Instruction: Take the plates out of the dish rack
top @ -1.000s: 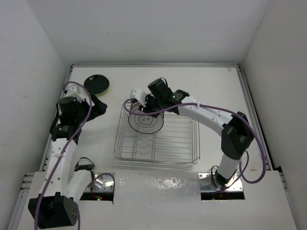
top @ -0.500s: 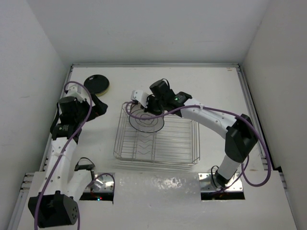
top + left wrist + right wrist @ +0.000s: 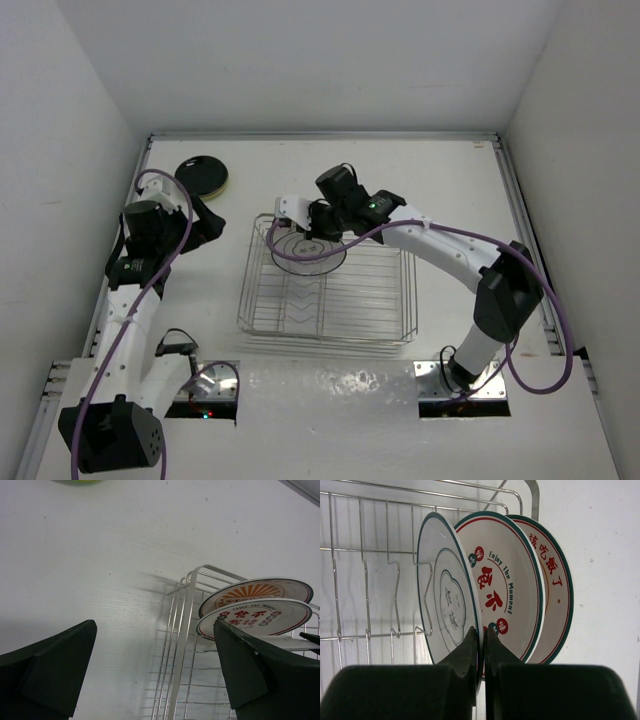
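Three plates (image 3: 510, 590) sit in the dish rack's (image 3: 380, 300) far-left corner, and over the last second the right gripper (image 3: 482, 632), clamped on the grey-ringed plate's (image 3: 445, 605) rim, has re-tilted it, so extraction looks underway; left gripper (image 3: 155, 630) idles, jaws apart.

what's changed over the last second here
The right gripper, shut on the front plate's rim, moved slightly right and toward the bases, its elbow swinging out right; the plate looks more tipped from above. The open left gripper, the dish rack, the two plates behind and the black plate on the table stayed put.
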`<control>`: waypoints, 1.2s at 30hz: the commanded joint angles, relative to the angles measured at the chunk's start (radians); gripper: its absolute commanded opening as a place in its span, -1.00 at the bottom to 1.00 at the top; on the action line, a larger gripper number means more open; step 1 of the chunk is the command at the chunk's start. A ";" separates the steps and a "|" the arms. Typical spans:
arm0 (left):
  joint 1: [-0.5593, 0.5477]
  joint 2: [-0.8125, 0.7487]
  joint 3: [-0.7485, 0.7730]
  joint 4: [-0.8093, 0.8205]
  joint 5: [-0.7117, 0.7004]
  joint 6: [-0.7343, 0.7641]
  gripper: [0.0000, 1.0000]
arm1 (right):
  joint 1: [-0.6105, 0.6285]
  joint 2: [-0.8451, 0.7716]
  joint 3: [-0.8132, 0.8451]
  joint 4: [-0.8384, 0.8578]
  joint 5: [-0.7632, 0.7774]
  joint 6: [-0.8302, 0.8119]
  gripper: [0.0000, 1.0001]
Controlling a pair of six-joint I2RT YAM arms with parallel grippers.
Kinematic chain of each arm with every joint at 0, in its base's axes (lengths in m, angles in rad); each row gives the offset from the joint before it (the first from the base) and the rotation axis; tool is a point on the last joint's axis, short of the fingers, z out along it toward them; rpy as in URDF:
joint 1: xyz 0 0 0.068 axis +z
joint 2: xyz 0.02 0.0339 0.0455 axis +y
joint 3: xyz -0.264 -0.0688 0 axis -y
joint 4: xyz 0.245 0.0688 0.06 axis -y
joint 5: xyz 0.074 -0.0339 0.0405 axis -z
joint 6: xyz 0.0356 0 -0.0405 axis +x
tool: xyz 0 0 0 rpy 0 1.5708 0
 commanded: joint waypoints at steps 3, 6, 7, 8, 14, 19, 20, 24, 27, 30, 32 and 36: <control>-0.005 -0.002 0.015 0.043 0.011 0.015 1.00 | 0.001 -0.042 0.040 -0.018 -0.055 -0.065 -1.00; -0.005 -0.004 0.015 0.043 0.011 0.015 1.00 | -0.002 -0.047 0.049 -0.051 -0.101 -0.110 -1.00; -0.005 -0.002 0.015 0.045 0.011 0.015 1.00 | -0.004 -0.050 0.049 -0.049 -0.102 -0.112 -1.00; -0.005 -0.002 0.015 0.043 0.011 0.015 1.00 | -0.005 -0.058 0.047 -0.046 -0.104 -0.112 -1.00; -0.005 -0.004 0.016 0.049 0.020 0.011 1.00 | -0.005 -0.105 0.035 0.079 0.005 -0.005 -1.00; -0.005 0.004 0.021 0.081 0.094 -0.006 1.00 | -0.004 -0.165 0.052 0.123 0.082 0.063 -1.00; -0.003 0.007 0.024 0.089 0.115 -0.011 1.00 | -0.005 -0.173 0.058 0.129 0.096 0.074 -1.00; -0.003 -0.011 0.028 0.191 0.307 -0.079 1.00 | -0.004 -0.203 0.096 0.130 0.161 0.155 -1.00; -0.003 -0.062 0.008 0.366 0.466 -0.194 1.00 | -0.004 -0.217 0.153 0.109 0.195 0.279 -1.00; -0.005 -0.119 -0.030 0.567 0.548 -0.285 1.00 | -0.008 -0.199 0.239 0.049 0.258 0.527 -1.00; -0.005 -0.146 -0.032 0.623 0.566 -0.290 1.00 | -0.010 -0.176 0.296 -0.006 0.277 0.621 -1.00; -0.005 -0.153 -0.010 0.608 0.573 -0.259 0.96 | -0.024 -0.196 0.293 0.011 0.225 0.874 -1.00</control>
